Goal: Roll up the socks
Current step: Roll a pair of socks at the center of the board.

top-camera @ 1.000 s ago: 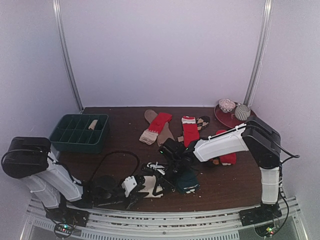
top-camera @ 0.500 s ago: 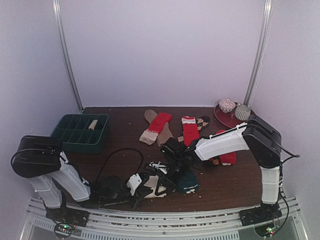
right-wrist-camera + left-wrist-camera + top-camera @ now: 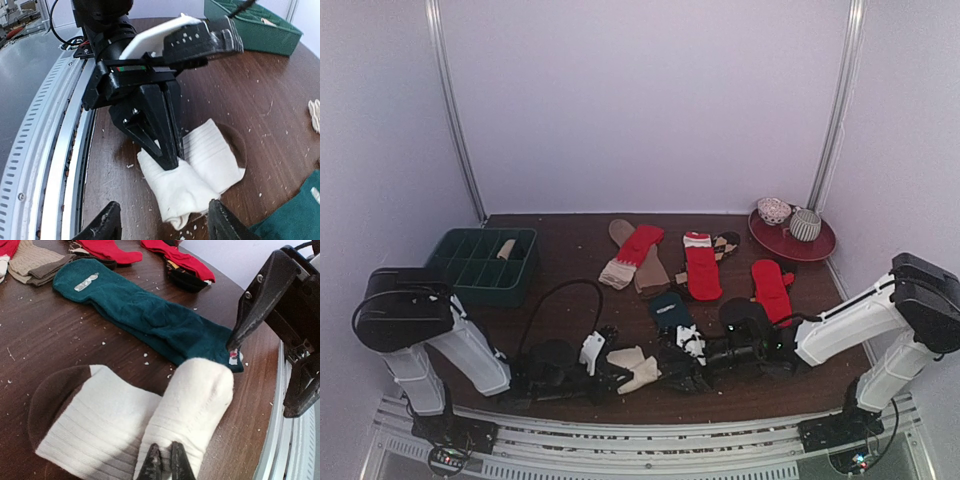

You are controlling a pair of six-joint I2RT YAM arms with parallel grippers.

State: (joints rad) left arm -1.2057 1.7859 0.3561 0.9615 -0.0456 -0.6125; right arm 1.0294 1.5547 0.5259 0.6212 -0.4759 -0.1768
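Subject: the cream sock (image 3: 125, 415) lies on the tabletop (image 3: 50, 335) close to its near edge. It is folded over once, and a dark brown end shows beyond the fold.

Left hand (image 3: 162, 467): clenched on the cream sock, with its fingertips pressed together at the near edge of the folded layer.

Right hand (image 3: 165, 222): released, with its fingers spread wide. It sits low over the tabletop, facing the left hand from just beyond the fold. Whether one fingertip touches fabric cannot be told.

Teal sock (image 3: 145, 315): flat and unrolled. Its end lies just beside the cream fold, under the right hand.

Background: red socks (image 3: 702, 272) lie flat farther back, and the green compartment tray (image 3: 480, 262) sits at rear left.

Stage (judgement): the roll appears barely begun, with one turn formed and most of the sock's length unrolled.

Risk 1: the fold may spring open if the left hand lets go before the right hand pins the layer.

Risk 2: the right hand may gather the teal sock as it closes, because that sock's end lies beside the fold. Two socks would then roll together.

Risk 3: the fingers of the two hands may collide, since they work close together over one small bundle.

Risk 4: the bundle may slide off toward the rail if it is pushed while loosely held, given how near the edge it sits.
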